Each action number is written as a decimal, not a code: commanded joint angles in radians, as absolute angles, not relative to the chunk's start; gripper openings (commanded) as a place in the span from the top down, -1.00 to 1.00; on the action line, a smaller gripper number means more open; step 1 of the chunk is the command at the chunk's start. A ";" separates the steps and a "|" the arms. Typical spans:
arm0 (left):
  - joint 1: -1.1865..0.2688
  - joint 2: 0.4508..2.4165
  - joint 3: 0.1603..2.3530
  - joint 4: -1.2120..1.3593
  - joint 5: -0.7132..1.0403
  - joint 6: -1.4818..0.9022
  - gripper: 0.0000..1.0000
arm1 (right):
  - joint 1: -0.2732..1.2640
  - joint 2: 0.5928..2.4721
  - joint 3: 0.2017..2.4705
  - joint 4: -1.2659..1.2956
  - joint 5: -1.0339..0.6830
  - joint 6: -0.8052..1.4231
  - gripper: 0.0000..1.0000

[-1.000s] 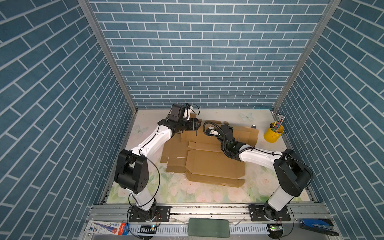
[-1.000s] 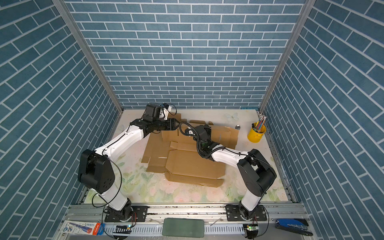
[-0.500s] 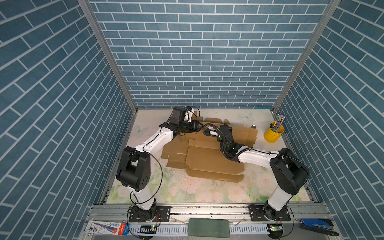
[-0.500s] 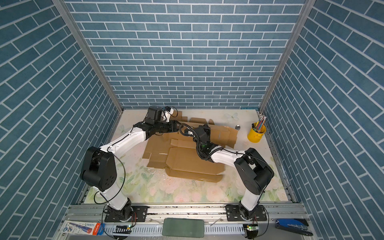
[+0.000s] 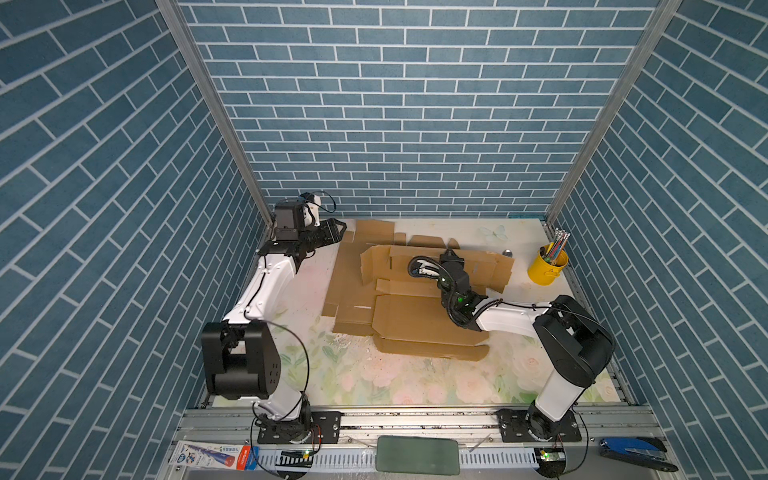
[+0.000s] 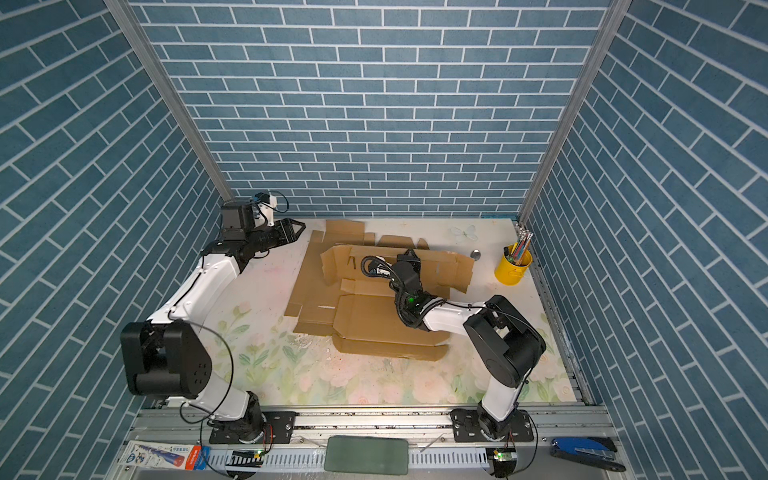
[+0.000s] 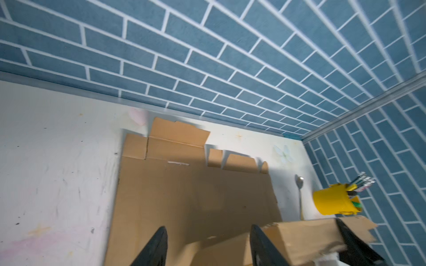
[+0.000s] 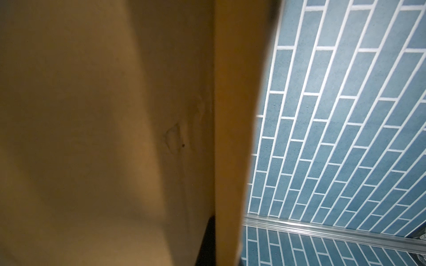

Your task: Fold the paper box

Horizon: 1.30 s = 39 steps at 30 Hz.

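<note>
The paper box (image 5: 415, 320) lay as a mostly flat blank on the floral table (image 5: 374, 382), beside the yellow cup (image 5: 546, 268) and reaching nearer the camera than it. Its nearest panels lay flat and unfolded.

Farther back, about level with the cup and a short way from it, the right gripper (image 5: 451, 254) was closed tight on the top edge of the raised panel (image 5: 399, 259). The right wrist view showed that cardboard edge running straight out of the pinch.

Farthest back, across the blank from the cup, the left gripper (image 5: 340, 232) hovered just off the blank's far corner. Its jaws were about half apart with nothing between them.

The step in hand looked like standing that long panel up along its crease. To do it well, I judged, the right arm should swing the edge in an arc about the crease rather than drag it toward the cup, since a straight pull would slide the whole blank.

The free pincer would serve best pressing the flat base down on the side away from the cup. It could instead catch the panel's loose end flap (image 5: 368, 266), which curled inward.

Thin board buckles if pinched at one point, so a slow, even motion seemed wise. The far tabs (image 5: 374, 230) were best left clear.
</note>
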<state>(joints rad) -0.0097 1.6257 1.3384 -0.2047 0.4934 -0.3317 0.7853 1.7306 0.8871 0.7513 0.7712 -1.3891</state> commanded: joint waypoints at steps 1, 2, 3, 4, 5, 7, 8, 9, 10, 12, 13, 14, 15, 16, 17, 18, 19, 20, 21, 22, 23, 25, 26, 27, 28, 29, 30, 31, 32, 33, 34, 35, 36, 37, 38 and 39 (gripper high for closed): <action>-0.029 1.782 1.379 -0.251 0.473 -0.248 -0.16 | 0.787 1.748 0.867 0.822 0.752 -1.431 1.00; -0.043 1.819 1.401 -0.264 0.481 -0.222 -0.17 | 0.788 1.749 0.868 0.822 0.752 -1.432 1.00; -0.056 1.843 1.416 -0.283 0.492 -0.194 -0.18 | 0.787 1.750 0.870 0.820 0.750 -1.432 1.00; -0.074 1.863 1.427 -0.298 0.503 -0.163 -0.20 | 0.787 1.752 0.871 0.817 0.750 -1.431 1.00; -0.089 1.877 1.430 -0.311 0.513 -0.130 -0.22 | 0.786 1.753 0.871 0.820 0.750 -1.431 1.00; -0.108 1.885 1.428 -0.332 0.538 -0.077 -0.24 | 0.785 1.754 0.871 0.813 0.748 -1.431 1.00; -0.109 1.882 1.415 -0.332 0.552 -0.062 -0.25 | 0.783 1.752 0.871 0.810 0.747 -1.431 1.00; -0.109 1.873 1.393 -0.319 0.572 -0.050 -0.26 | 0.782 1.752 0.870 0.808 0.748 -1.432 1.00; -0.109 1.858 1.369 -0.302 0.592 -0.031 -0.28 | 0.781 1.750 0.870 0.808 0.746 -1.432 1.00; -0.116 1.827 1.322 -0.267 0.630 -0.002 -0.30 | 0.781 1.747 0.873 0.803 0.747 -1.432 1.00; -0.125 1.808 1.297 -0.242 0.647 0.016 -0.31 | 0.781 1.746 0.874 0.800 0.745 -1.433 1.00; -0.139 1.793 1.282 -0.236 0.655 0.041 -0.31 | 0.781 1.745 0.876 0.792 0.742 -1.431 1.00; -0.157 1.780 1.273 -0.247 0.659 0.072 -0.32 | 0.781 1.746 0.879 0.788 0.741 -1.431 1.00; -0.173 1.772 1.266 -0.263 0.658 0.100 -0.32 | 0.781 1.746 0.880 0.785 0.740 -1.432 1.00; -0.180 1.770 1.263 -0.273 0.656 0.110 -0.32 | 0.782 1.746 0.883 0.779 0.740 -1.431 1.00; -0.187 1.772 1.257 -0.282 0.663 0.111 -0.31 | 0.781 1.746 0.887 0.773 0.739 -1.430 1.00; -0.191 1.776 1.253 -0.291 0.671 0.112 -0.31 | 0.781 1.749 0.889 0.768 0.739 -1.428 1.00; -0.197 1.775 1.246 -0.294 0.672 0.115 -0.30 | 0.781 1.749 0.890 0.766 0.737 -1.428 1.00; -0.205 1.769 1.235 -0.295 0.669 0.121 -0.30 | 0.781 1.751 0.891 0.757 0.736 -1.427 1.00; -0.213 1.761 1.221 -0.289 0.670 0.123 -0.30 | 0.782 1.752 0.894 0.747 0.735 -1.423 1.00; -0.221 1.752 1.209 -0.280 0.670 0.121 -0.30 | 0.781 1.752 0.896 0.738 0.736 -1.419 1.00; -0.247 1.727 1.181 -0.259 0.667 0.121 -0.31 | 0.781 1.750 0.903 0.700 0.733 -1.401 1.00; -0.255 1.714 1.165 -0.248 0.660 0.121 -0.33 | 0.781 1.750 0.907 0.689 0.733 -1.391 1.00; -0.260 1.701 1.145 -0.230 0.644 0.116 -0.34 | 0.782 1.749 0.906 0.685 0.732 -1.388 1.00; -0.261 1.691 1.125 -0.210 0.636 0.105 -0.35 | 0.781 1.751 0.907 0.682 0.732 -1.388 1.00; -0.261 1.685 1.112 -0.196 0.631 0.101 -0.35 | 0.781 1.750 0.907 0.679 0.733 -1.387 1.00; -0.262 1.682 1.098 -0.170 0.627 0.087 -0.36 | 0.781 1.749 0.907 0.675 0.731 -1.384 1.00; -0.265 1.682 1.085 -0.143 0.629 0.074 -0.36 | 0.781 1.749 0.907 0.671 0.729 -1.383 1.00; -0.272 1.682 1.075 -0.120 0.625 0.067 -0.36 | 0.781 1.750 0.907 0.668 0.727 -1.381 1.00; -0.283 1.683 1.064 -0.096 0.609 0.071 -0.36 | 0.781 1.750 0.909 0.665 0.727 -1.380 1.00; -0.292 1.685 1.052 -0.065 0.581 0.073 -0.35 | 0.781 1.752 0.911 0.665 0.726 -1.378 1.00; -0.297 1.689 1.042 -0.030 0.560 0.069 -0.33 | 0.782 1.752 0.913 0.663 0.727 -1.378 1.00; -0.298 1.692 1.031 0.011 0.541 0.057 -0.30 | 0.781 1.752 0.915 0.660 0.725 -1.375 1.00; -0.302 1.696 1.024 0.050 0.522 0.047 -0.27 | 0.782 1.752 0.915 0.655 0.723 -1.372 1.00; -0.304 1.699 1.019 0.086 0.504 0.034 -0.26 | 0.781 1.750 0.917 0.649 0.722 -1.368 1.00; -0.310 1.700 1.007 0.129 0.485 0.029 -0.25 | 0.779 1.748 0.918 0.638 0.721 -1.361 1.00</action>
